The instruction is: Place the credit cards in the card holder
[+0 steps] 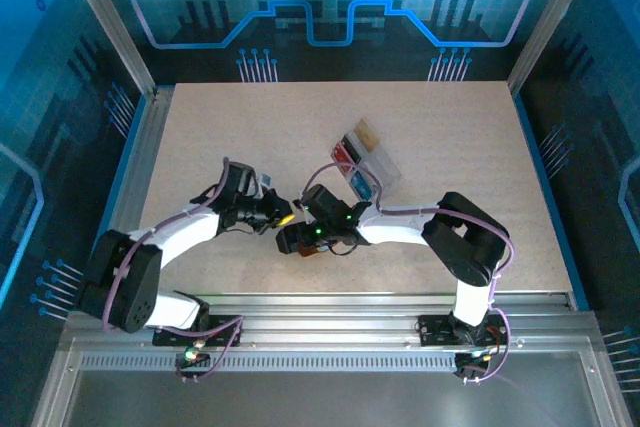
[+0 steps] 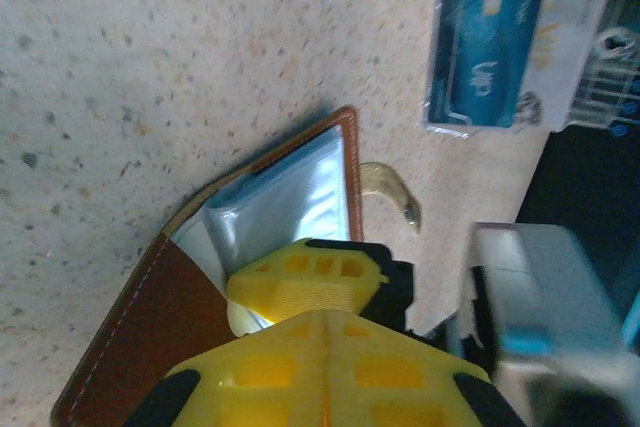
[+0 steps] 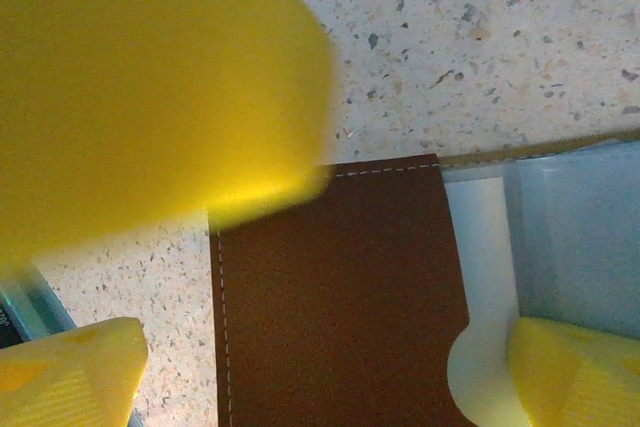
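The card holder [image 2: 150, 327], brown leather, lies open on the table with its pale inner pockets [image 2: 290, 192] up; it is also in the right wrist view [image 3: 340, 297]. A blue credit card [image 2: 485, 52] sits in a clear tray, seen from above too [image 1: 362, 183]. My left gripper [image 2: 325, 319] is shut, nothing visible between its fingers, just above the holder. My right gripper [image 3: 320, 377] is open astride the brown pocket panel. One of its fingertips [image 3: 575, 372] rests at the pale notch and the other [image 3: 70, 372] is off the holder's edge. From above, both grippers [image 1: 283, 217] [image 1: 300, 239] meet over the holder.
The clear compartment tray [image 1: 383, 162] stands behind the grippers, holding a red card [image 1: 345, 155] and a tan card [image 1: 367, 133] besides the blue one. The holder's snap strap [image 2: 395, 192] curls onto the speckled table [image 1: 240, 127]. Metal rails border the table.
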You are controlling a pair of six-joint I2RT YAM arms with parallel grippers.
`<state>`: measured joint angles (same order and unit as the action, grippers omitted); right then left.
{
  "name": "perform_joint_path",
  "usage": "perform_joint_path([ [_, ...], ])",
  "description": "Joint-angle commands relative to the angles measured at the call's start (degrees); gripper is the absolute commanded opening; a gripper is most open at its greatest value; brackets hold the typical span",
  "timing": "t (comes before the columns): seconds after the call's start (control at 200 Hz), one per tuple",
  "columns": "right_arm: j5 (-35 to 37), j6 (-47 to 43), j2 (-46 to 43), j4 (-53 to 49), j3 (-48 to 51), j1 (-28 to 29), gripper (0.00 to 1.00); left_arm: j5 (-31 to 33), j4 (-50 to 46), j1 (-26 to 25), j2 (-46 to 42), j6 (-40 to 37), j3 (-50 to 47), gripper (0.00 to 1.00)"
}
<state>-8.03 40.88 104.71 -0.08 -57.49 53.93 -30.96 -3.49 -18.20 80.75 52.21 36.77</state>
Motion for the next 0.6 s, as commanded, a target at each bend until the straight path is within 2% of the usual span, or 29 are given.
perform_joint_path([
  [0.0,-1.3,0.2,4.0,-1.6,3.5,-0.5,0.95,-1.7,3.1,-1.1,2.7,2.2,-0.8,0.04],
  [0.355,-1.8,-1.0,2.4,-1.5,4.2,-1.5,0.95,-3.0,8.9,-3.2,11.4,0.9,-5.4,0.04],
  [0.595,-1.0,-0.6,-0.5,-2.7,5.9,-3.3,0.95,-3.5,11.1,-3.4,18.5,-1.1,-3.8,0.04],
])
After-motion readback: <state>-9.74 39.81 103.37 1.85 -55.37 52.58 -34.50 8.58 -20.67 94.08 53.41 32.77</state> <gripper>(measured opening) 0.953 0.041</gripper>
